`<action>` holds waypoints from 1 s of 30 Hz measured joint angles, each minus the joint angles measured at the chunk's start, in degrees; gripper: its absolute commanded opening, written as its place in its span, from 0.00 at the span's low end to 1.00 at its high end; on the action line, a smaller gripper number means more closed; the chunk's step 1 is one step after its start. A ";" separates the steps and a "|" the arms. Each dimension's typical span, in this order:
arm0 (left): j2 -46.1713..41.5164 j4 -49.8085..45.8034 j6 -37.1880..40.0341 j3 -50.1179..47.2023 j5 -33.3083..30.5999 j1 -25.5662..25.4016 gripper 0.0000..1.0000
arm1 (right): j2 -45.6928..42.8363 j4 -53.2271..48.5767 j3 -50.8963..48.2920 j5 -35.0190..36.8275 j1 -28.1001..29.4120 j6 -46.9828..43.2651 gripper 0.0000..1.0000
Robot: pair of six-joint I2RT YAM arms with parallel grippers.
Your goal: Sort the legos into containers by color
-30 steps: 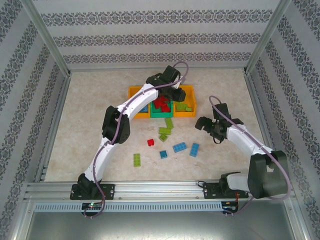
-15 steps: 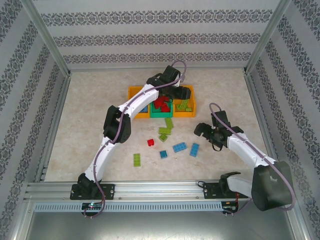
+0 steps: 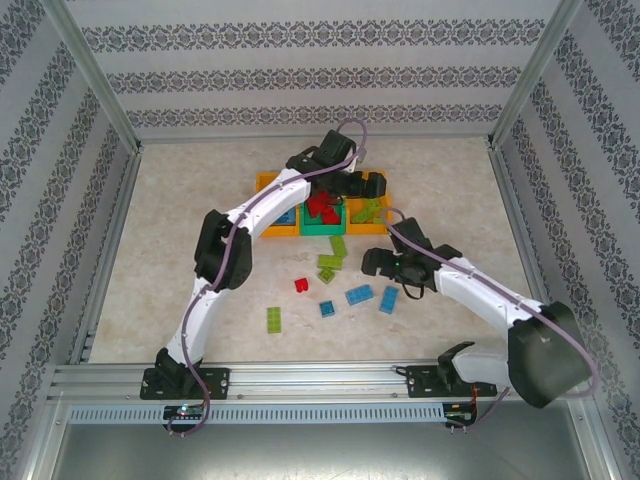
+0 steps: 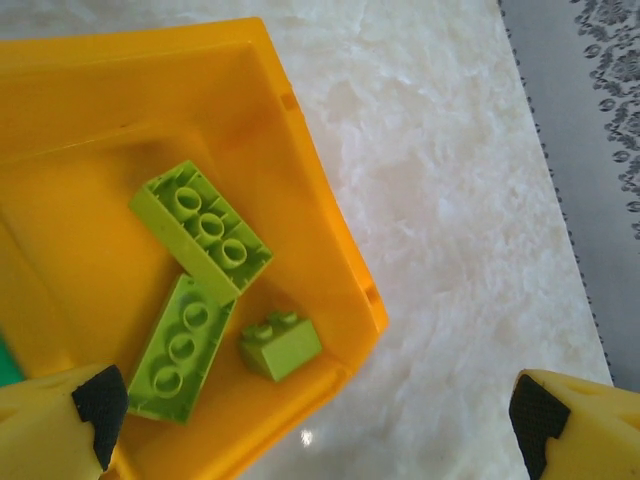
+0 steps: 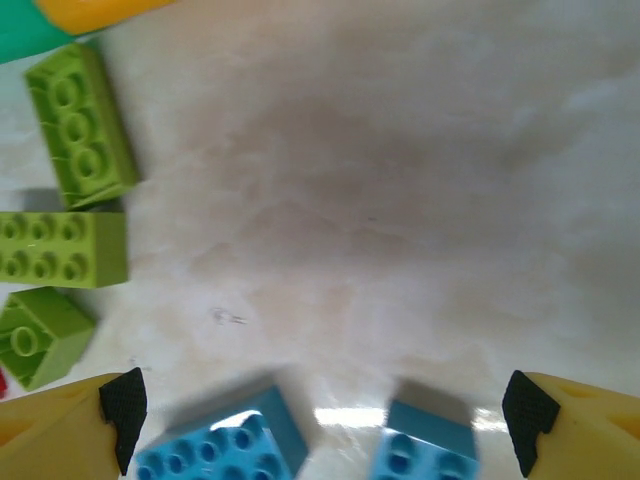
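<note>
right gripper, wide open, has swung left over blue legos; left gripper, wide open, above orange bin.

Bright, even light; wrist views soft, glare on table.

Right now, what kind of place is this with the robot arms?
Probably a robot test booth, not a playroom. A left arm and a right arm are bolted to a metal rail, and a metal frame with patterned walls boxes in the table.
</note>
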 measured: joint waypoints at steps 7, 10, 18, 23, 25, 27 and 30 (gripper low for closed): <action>-17.33 7.41 0.90 -18.12 -4.61 0.20 1.00 | 13.42 1.11 11.45 1.95 4.57 -0.39 0.91; -23.52 10.56 0.44 -26.29 -6.62 1.81 0.99 | 19.12 1.25 17.18 2.58 6.62 -1.73 0.88; -34.75 15.04 -4.35 -47.91 -6.80 12.26 1.00 | 32.94 0.48 27.89 3.15 8.90 -6.25 0.80; -41.03 15.02 -4.74 -54.47 -7.23 14.32 0.99 | 37.05 -1.49 31.50 4.17 8.85 -8.02 0.72; -43.58 15.04 -4.70 -55.76 -7.91 14.36 0.99 | 38.14 -1.77 32.54 4.48 8.85 -8.66 0.68; -45.59 15.02 -4.63 -56.63 -8.57 14.45 0.99 | 38.93 -2.03 33.07 4.68 8.85 -9.16 0.64; -47.47 15.08 -4.48 -57.72 -9.49 15.13 0.99 | 40.15 -2.49 33.55 4.74 8.79 -9.81 0.53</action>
